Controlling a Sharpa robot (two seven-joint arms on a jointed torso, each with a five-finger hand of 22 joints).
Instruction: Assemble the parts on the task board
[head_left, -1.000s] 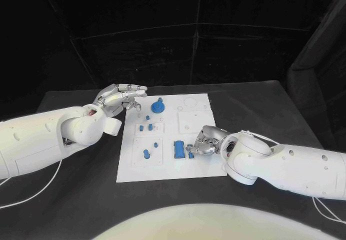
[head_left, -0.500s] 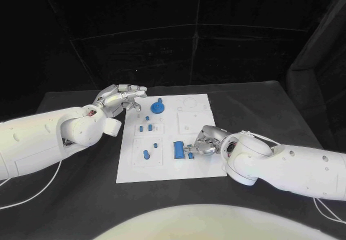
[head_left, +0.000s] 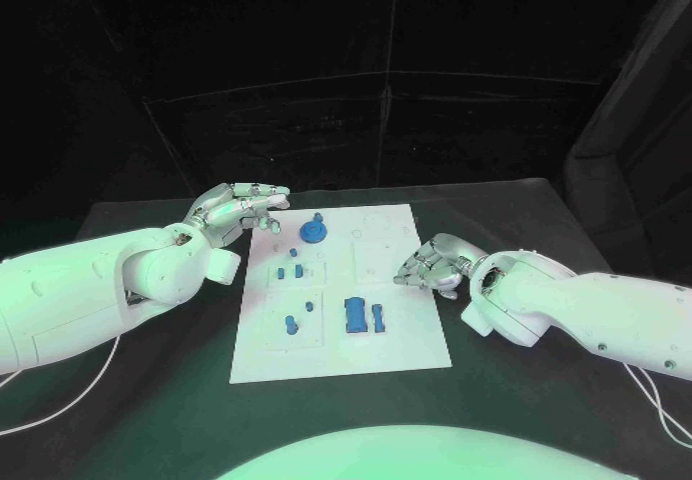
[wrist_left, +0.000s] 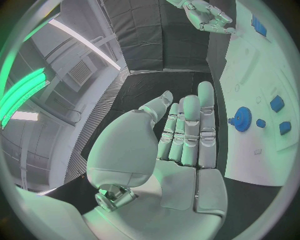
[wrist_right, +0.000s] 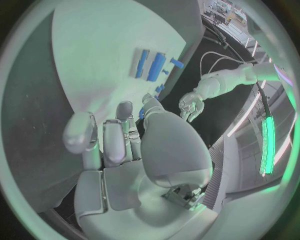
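The white task board (head_left: 335, 345) lies in the middle of the black table. On it a blue gear-like part (head_left: 313, 231) stands at the far end, several small blue pieces (head_left: 290, 270) sit mid-board, and a large blue block (head_left: 355, 315) lies beside a thin blue bar (head_left: 379, 317). My left hand (head_left: 235, 208) hovers open off the board's far left corner, fingers straight (wrist_left: 184, 135), near the gear (wrist_left: 240, 119). My right hand (head_left: 433, 265) is at the board's right edge, fingers loosely bent and holding nothing (wrist_right: 119, 140). The block (wrist_right: 156, 66) and bar (wrist_right: 142, 63) lie to its left and nearer me.
Bare black table (head_left: 548, 220) surrounds the board on all sides. Both white forearms (head_left: 87, 290) (head_left: 591, 310) lie low over the table beside the board. Dark curtains close off the back.
My right hand has drawn back from the thin blue bar toward the board's right edge, leaving the bar beside the block. The camera has shifted slightly. My left hand stays put.
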